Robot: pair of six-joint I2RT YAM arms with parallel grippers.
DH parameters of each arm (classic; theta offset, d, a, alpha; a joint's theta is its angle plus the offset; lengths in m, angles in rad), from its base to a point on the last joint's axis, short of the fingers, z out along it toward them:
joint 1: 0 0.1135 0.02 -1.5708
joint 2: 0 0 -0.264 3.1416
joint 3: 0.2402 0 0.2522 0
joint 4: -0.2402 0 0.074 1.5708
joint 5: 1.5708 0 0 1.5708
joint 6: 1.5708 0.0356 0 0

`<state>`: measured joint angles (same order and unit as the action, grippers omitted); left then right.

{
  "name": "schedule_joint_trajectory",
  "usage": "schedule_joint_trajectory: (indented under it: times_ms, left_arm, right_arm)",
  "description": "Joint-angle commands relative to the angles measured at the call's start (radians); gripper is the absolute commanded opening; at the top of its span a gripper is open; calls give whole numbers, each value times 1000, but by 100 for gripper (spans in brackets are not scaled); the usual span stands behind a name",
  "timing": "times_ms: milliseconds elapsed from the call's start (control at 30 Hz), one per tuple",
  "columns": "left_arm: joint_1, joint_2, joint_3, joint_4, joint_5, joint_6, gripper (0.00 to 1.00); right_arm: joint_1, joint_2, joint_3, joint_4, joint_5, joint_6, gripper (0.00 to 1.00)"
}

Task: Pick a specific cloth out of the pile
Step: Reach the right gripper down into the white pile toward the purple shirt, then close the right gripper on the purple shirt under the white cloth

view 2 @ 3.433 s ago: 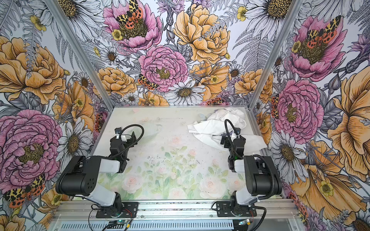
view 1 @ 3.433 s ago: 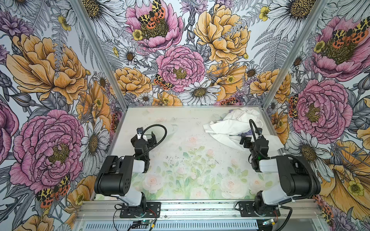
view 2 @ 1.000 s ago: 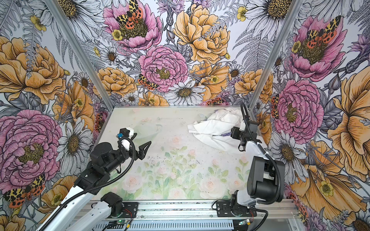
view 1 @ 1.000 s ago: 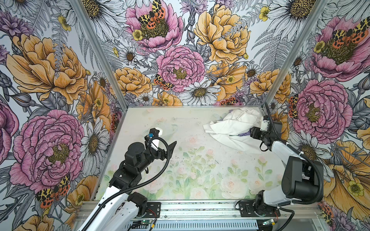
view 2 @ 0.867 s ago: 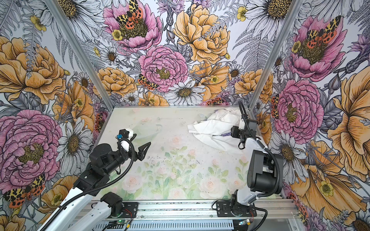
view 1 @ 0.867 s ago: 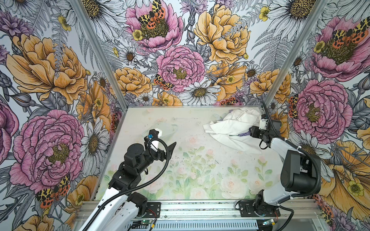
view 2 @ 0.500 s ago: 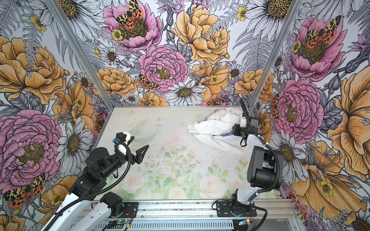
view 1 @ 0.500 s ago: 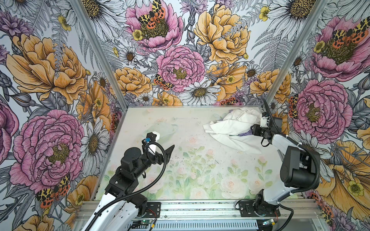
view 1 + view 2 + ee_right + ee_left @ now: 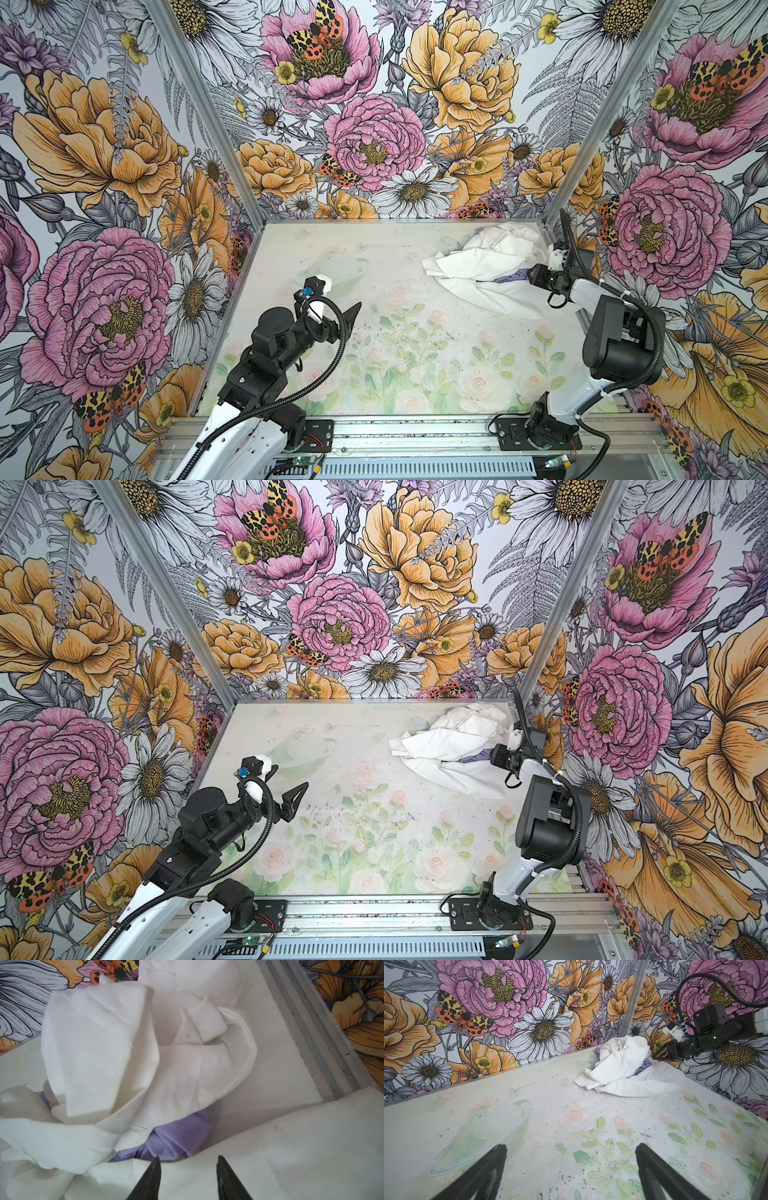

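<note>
At far right corner, purple cloth (image 9: pixel 178 1136) pokes from under white pile (image 9: pixel 99 1047); right claw (image 9: pixel 188 1169) just before it, jaws part open, empty (nearer arm); left claw (image 9: pixel 571 1159) wide open, well apart.

Both top views were taken from high above the near edge, looking down and toward the back wall, so that the whole worktop (image 9: pixel 399 332) was covered twice, nearly alike. From the left wrist the scene was viewed low across the worktop toward the far corner, where the pile (image 9: pixel 623 1068) was seen at a distance. From the right wrist the same pile (image 9: pixel 124 1053) and the lavender cloth (image 9: pixel 176 1138) were viewed very close.
</note>
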<state>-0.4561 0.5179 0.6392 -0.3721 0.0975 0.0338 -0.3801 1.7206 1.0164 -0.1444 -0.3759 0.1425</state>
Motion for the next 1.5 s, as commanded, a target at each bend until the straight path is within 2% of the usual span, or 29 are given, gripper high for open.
schedule_joint_trajectory:
  times_ms: [0, 267, 933, 1200, 1367, 1467]
  left_arm:
    - [-4, -6, -15, -14, -19, 15, 99]
    - [-3, -4, -17, -15, -22, 20, 99]
    - [0, 5, -19, -21, -27, 24, 99]
    - [1, 10, -20, -22, -28, 25, 99]
    - [1, 14, -21, -22, -29, 26, 99]
    - [0, 13, -21, -23, -31, 28, 99]
  right_arm:
    - [-11, 43, 46, 2, -64, 32, 43]
    - [-11, 116, 87, -1, -127, 38, 43]
    - [-12, 199, 147, -4, -150, 61, 39]
    - [-11, 229, 156, -3, -160, 66, 21]
    - [-11, 210, 156, -1, -162, 63, 4]
    - [-11, 186, 154, -1, -161, 61, 0]
